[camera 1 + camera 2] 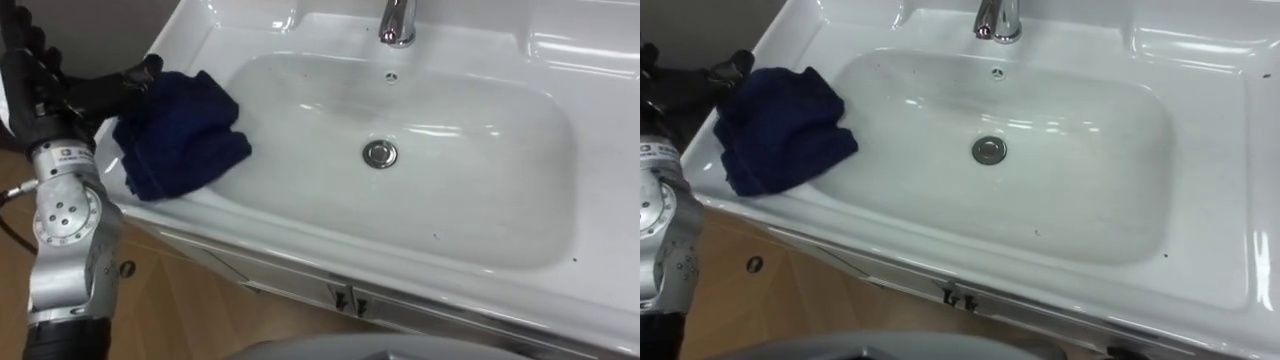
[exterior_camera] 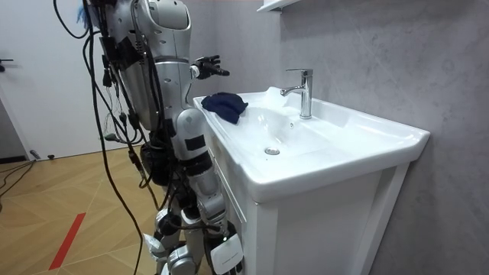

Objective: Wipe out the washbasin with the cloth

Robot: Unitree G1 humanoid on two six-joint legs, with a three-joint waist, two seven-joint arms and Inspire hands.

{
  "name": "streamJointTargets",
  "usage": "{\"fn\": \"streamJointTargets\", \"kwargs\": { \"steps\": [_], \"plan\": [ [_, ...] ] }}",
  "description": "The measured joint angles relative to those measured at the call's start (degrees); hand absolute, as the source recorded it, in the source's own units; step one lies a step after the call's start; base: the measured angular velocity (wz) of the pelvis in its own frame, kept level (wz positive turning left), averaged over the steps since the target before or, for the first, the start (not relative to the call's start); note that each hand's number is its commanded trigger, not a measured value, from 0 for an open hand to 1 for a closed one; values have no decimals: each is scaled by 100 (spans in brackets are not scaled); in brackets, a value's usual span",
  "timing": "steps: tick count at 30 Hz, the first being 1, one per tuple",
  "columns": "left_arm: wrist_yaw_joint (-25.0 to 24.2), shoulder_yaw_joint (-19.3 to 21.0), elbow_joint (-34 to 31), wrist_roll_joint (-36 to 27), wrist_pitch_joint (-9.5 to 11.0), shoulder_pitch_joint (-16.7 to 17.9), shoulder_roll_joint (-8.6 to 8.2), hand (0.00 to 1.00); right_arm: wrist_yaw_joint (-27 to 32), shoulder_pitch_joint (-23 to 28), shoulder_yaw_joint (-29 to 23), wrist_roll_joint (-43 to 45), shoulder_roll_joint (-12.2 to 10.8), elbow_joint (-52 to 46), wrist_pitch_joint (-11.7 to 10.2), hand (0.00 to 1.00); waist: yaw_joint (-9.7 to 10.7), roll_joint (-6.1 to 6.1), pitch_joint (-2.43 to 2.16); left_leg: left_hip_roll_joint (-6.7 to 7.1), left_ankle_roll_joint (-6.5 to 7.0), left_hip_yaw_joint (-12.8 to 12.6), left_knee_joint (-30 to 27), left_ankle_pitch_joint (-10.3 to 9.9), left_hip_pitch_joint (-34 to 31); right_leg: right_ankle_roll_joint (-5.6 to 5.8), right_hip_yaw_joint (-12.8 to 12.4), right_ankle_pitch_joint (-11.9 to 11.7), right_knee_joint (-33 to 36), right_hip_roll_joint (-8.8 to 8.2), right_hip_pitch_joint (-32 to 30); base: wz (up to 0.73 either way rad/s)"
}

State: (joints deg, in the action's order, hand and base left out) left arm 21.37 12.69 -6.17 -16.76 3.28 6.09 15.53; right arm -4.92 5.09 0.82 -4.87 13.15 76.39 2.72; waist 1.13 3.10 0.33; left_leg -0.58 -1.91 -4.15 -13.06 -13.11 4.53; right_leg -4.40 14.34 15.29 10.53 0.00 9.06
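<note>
A dark blue cloth (image 1: 180, 135) lies crumpled on the left rim of the white basin (image 1: 480, 210), and its right edge hangs over the bowl's slope. My left hand (image 1: 100, 92) is black and hovers just left of the cloth, at the basin's left edge. Its thumb is stretched toward the cloth and it holds nothing. In the room view this hand (image 2: 208, 69) sits a little above and behind the cloth (image 2: 225, 105). I stand at the basin's front left corner.
A chrome tap (image 1: 398, 22) stands at the back of the basin, and a round drain (image 1: 379, 153) sits in the bowl's middle. A white cabinet (image 2: 321, 229) carries the basin. Grey wall lies behind and wooden floor (image 2: 69, 191) to my left.
</note>
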Motion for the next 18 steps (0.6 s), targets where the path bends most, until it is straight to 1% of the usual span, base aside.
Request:
{"fn": "streamJointTargets", "kwargs": {
  "steps": [1, 2, 4, 5, 7, 8, 10, 11, 12, 13, 14, 15, 16, 17, 18],
  "plan": [
    [53, 58, -21, 65, 35, 0, -6, 0, 0, 4, -4, 3, 0, 5, -19, 0, 2, 1, 0, 0, 0, -2, -1, 0, 2, 0, -3, 0, 0, 0, 2, 0],
    [175, 188, -56, 295, 118, 0, -7, 0, -1, 10, -33, 14, 0, 4, -33, 0, 2, 8, -3, 1, 0, 3, -2, 0, 3, 0, -3, 0, 4, 0, 7, 0],
    [481, 416, -115, 539, 274, 0, -5, 0, -3, 10, -44, 13, 6, 2, -39, 0, 2, 27, 0, 1, 0, 1, -7, 0, 0, 0, -5, 0, 6, 1, 5, 0],
    [571, 461, -115, 578, 307, 0, -6, 0, -1, 11, -44, 9, 11, -3, -39, 0, -8, 36, 0, 2, 0, 1, -7, 0, 0, 1, -6, 0, 6, 1, 5, 0],
    [889, 638, -115, 754, 347, 7, -7, 0, 14, 72, -57, -4, 26, -44, -47, 0, -99, 57, -2, 2, 0, -1, -10, 0, -5, 4, -17, 2, -7, 2, 1, 0],
    [965, 672, -115, 768, 356, 11, -7, 0, 18, 85, -57, -4, 28, -44, -46, 0, -126, 64, -4, 2, 0, -1, -11, 0, -7, 4, -16, 2, -14, 3, 1, 0],
    [1198, 863, -95, 850, 357, 25, -11, 0, 11, 152, -87, 69, 27, -47, -20, 0, -264, 71, -9, 7, 0, 12, -35, 0, -29, 4, -8, 3, -20, 2, -5, 2],
    [1231, 931, -87, 851, 357, 30, -11, 0, 4, 178, -98, 95, 30, -50, -16, 0, -308, 70, -9, 8, 0, 13, -41, 0, -29, 4, -8, 3, -20, 1, -5, 0],
    [1318, 1095, -54, 851, 364, 73, -10, 0, -4, 210, -98, 148, 41, -53, -16, 0, -331, 70, -10, 12, 0, 13, -48, 0, -31, 8, -4, 5, -18, -3, -4, 0],
    [1422, 1229, 80, 846, 386, 111, -9, 0, 0, 241, -94, 223, 49, -71, -14, 0, -353, 83, -17, 19, 0, 40, -44, 0, -26, 10, 0, 6, -12, -6, -4, 0],
    [1469, 1262, 193, 845, 391, 114, -10, 0, 4, 262, -95, 271, 51, -83, -13, 0, -382, 83, -19, 21, 0, 45, -43, 0, -25, 12, 6, 8, -8, -8, -5, 0],
    [1512, 1300, 493, 843, 395, 122, -18, 0, 10, 293, -94, 338, 58, -87, 17, 0, -465, 79, -26, 24, 0, 46, -34, 0, -10, 17, -4, 10, -3, -10, 2, -5],
    [1508, 1300, 854, 835, 388, 190, -18, 0, 10, 304, -96, 359, 80, -87, 101, 0, -521, 101, -48, 27, 0, 43, -17, 0, 5, 21, -9, 12, -2, -11, 7, -5],
    [1501, 1299, 1022, 821, 367, 268, -24, 0, 11, 304, -98, 391, 83, -87, 129, 0, -542, 110, -56, 29, 0, 45, -10, 0, 12, 22, -11, 13, -2, -12, 6, 0],
    [1478, 1296, 1324, 779, 325, 420, -65, 0, 24, 305, -96, 394, 82, -85, 178, 0, -568, 114, -57, 31, 0, 49, -9, 0, 13, 22, 2, 13, -2, -15, 8, 0]
  ]
}}
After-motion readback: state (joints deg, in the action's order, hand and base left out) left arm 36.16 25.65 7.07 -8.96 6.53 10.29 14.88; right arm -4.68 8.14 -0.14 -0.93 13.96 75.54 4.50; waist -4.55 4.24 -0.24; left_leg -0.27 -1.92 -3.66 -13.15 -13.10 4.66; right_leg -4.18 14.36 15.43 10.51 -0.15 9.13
